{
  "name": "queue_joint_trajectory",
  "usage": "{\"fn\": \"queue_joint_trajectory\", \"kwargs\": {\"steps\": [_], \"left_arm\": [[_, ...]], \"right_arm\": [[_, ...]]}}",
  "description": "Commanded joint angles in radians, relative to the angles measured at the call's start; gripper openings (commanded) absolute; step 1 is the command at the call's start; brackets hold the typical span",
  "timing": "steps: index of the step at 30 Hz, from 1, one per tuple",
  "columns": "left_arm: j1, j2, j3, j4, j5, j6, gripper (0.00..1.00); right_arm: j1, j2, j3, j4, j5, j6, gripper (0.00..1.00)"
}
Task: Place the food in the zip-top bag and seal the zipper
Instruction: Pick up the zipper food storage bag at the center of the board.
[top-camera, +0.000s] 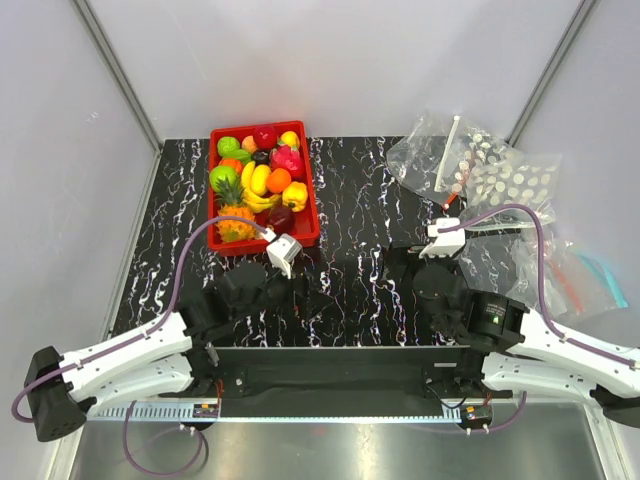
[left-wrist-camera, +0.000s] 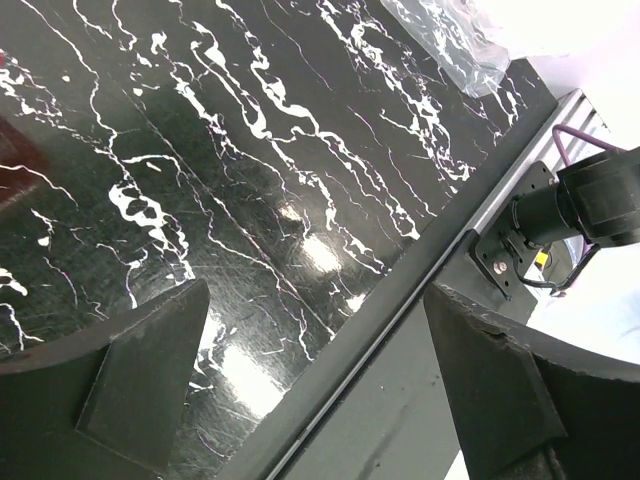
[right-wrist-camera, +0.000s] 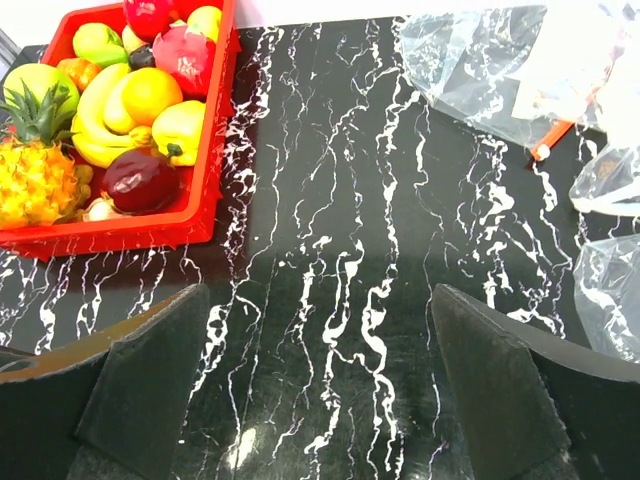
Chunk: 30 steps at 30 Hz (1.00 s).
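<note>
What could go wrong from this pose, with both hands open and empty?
The clear white-dotted zip-top bag lies heaped with a plain clear bag, so the right hand may pinch the wrong one. The orange-yellow toy pineapple sits packed among other toys in the red plastic tray, so the left hand could drag neighbours out.

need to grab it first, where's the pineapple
In the top view, the pineapple lies at the near-left corner of the red tray, beside the bananas.

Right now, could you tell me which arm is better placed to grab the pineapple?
Left: the left gripper, open, sits beside the red tray near the pineapple; the right gripper is by the bags.
</note>
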Motion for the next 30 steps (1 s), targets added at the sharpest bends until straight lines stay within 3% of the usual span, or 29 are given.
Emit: {"fn": "queue_joint_trajectory", "kwargs": {"steps": [1,4,7,11,12,14,17,25,30], "left_arm": [[0.010,-0.026,0.032,0.064,-0.017,0.039,0.96],[0.011,-0.031,0.028,0.067,-0.042,0.054,0.96],[0.016,-0.041,0.017,0.077,-0.059,0.070,0.96],[0.016,-0.069,-0.018,0.110,-0.101,0.088,0.98],[0.016,-0.071,-0.023,0.111,-0.107,0.091,0.98],[0.016,-0.063,-0.021,0.111,-0.119,0.105,0.98],[0.017,-0.060,-0.024,0.111,-0.126,0.116,0.98],[0.017,-0.040,-0.034,0.162,-0.130,0.151,0.99],[0.017,-0.014,-0.035,0.191,-0.126,0.163,0.99]], "right_arm": [[-0.002,0.003,0.005,0.071,0.044,-0.063,1.00],[-0.022,0.055,0.042,0.045,0.014,-0.104,1.00],[-0.250,0.184,0.132,-0.064,-0.138,-0.065,1.00],[-0.514,0.334,0.155,0.041,-0.369,-0.109,1.00],[-0.618,0.364,0.193,0.043,-0.397,-0.108,1.00],[-0.716,0.469,0.247,0.019,-0.462,-0.096,1.00],[-0.855,0.571,0.336,-0.027,-0.445,-0.016,1.00],[-1.105,0.519,0.134,0.212,-0.587,0.217,1.00],[-1.237,0.533,0.051,0.347,-0.573,0.317,1.00]]}}
